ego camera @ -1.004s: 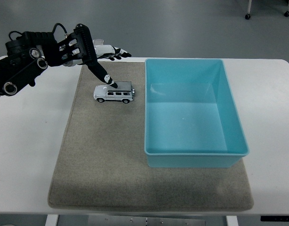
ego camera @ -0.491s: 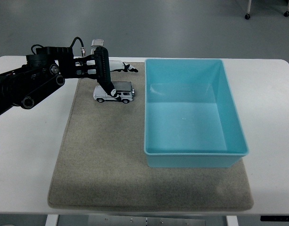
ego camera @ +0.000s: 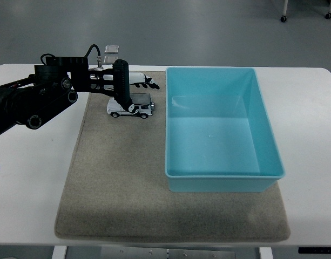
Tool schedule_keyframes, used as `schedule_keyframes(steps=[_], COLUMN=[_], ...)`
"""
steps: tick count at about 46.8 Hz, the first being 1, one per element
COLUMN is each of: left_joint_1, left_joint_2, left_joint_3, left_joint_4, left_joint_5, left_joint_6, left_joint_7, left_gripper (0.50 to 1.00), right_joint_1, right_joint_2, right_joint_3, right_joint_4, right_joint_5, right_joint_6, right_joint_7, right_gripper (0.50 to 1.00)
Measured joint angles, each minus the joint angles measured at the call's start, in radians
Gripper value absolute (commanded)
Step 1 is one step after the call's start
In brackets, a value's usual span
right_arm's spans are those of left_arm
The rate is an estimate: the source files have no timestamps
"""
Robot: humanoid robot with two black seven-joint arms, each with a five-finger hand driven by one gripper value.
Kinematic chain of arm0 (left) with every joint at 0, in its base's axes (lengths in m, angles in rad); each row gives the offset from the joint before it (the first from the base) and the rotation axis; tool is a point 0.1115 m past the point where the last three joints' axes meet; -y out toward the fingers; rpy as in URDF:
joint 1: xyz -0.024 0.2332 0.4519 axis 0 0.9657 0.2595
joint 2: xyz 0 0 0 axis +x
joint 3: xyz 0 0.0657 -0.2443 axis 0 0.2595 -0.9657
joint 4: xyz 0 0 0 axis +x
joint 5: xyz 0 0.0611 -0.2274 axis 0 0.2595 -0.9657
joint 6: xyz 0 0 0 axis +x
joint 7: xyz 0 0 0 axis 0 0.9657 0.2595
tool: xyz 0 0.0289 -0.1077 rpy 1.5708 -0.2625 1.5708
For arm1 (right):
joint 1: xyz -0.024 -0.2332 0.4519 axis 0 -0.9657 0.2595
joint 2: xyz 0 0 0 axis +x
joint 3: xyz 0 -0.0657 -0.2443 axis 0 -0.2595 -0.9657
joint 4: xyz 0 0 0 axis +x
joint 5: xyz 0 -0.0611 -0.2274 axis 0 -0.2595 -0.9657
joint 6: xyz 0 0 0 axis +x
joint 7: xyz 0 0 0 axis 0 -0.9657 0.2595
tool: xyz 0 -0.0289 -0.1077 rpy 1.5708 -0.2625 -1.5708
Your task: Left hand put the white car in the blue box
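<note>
Head view: left hand [ego camera: 117, 83] fingers curl over white car [ego camera: 131, 106] on mat [ego camera: 116, 178], beside blue box [ego camera: 222, 129].

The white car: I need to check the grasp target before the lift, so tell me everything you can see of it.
The white car is a small boxy toy off-roader, silver-white with dark windows and dark wheels. It stands upright on its wheels on the grey mat, side-on to the camera, just left of the blue box and apart from its wall. The left hand is over it from the left, black fingers curved down over its near side; a firm grip cannot be confirmed. The car's far side is hidden.
</note>
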Motion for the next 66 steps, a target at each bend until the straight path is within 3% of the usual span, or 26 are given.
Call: schedule_keyframes(steps=[13,32,38,66], left_joint_1=[-0.007,-0.011,-0.013,-0.043], left_joint_2=[0.003,0.009,0.011,0.017], left_joint_3=[0.013,0.013,0.013,0.012], left_joint_4=[-0.013,-0.012,-0.012,-0.005], left_joint_5=[0.037,0.062,0.062,0.12], left_joint_6=[-0.002,-0.002,-0.002,-0.002], left_joint_7=[0.0,0.001,0.001,0.0], left_gripper=[0.632,0.626,0.5,0.5], right_joint_1=[0.0,-0.001,0.0,0.0], right_joint_2=[0.0,0.0,0.0,0.0], right_joint_3=[0.0,0.0,0.0,0.0], right_joint_4=[0.0,0.0,0.0,0.0], right_joint_5=[0.0,0.0,0.0,0.0], right_joint_6=[-0.001,0.0,0.0,0.0], right_joint_7=[0.0,-0.001,0.0,0.0], right_gripper=[0.936,0.936,0.936,0.936])
